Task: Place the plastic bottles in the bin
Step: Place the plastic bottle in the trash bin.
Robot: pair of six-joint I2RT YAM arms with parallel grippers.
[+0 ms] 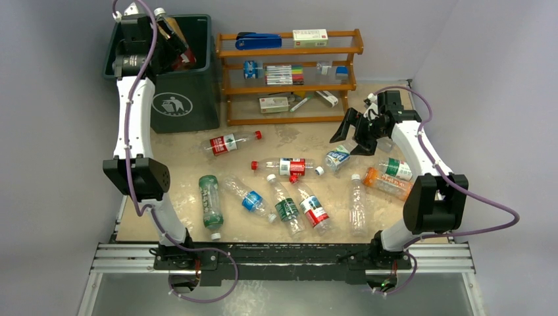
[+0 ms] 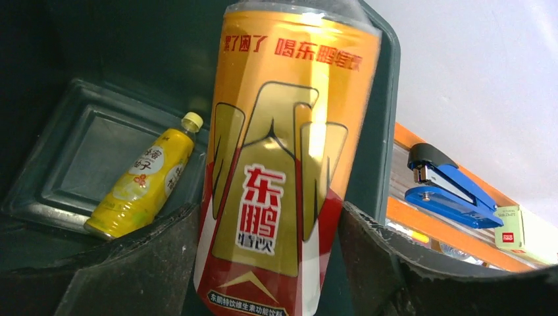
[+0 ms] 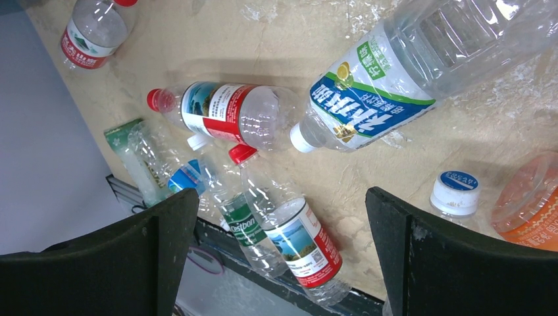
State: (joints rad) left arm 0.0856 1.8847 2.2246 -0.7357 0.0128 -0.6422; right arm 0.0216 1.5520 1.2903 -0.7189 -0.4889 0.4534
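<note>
My left gripper (image 1: 156, 34) is over the dark green bin (image 1: 187, 99), opening around a gold-and-red labelled bottle (image 2: 283, 164) upright between its fingers; the bottle also shows in the top view (image 1: 174, 36). A yellow bottle (image 2: 141, 184) lies on the bin's floor. My right gripper (image 1: 355, 131) is open and empty above the table, over a clear bottle with a blue-green label (image 3: 395, 85). Several bottles lie on the table: red-labelled ones (image 1: 227, 143) (image 1: 289, 166) (image 1: 312, 209), a green one (image 1: 210, 201) and an orange one (image 1: 387, 184).
The orange-brown wooden rack (image 1: 289, 79) with a blue stapler (image 2: 447, 184), markers and small boxes stands right of the bin. The table's near edge and rail (image 1: 283, 253) run in front of the bottles. A white-capped bottle (image 3: 455, 191) lies beside my right finger.
</note>
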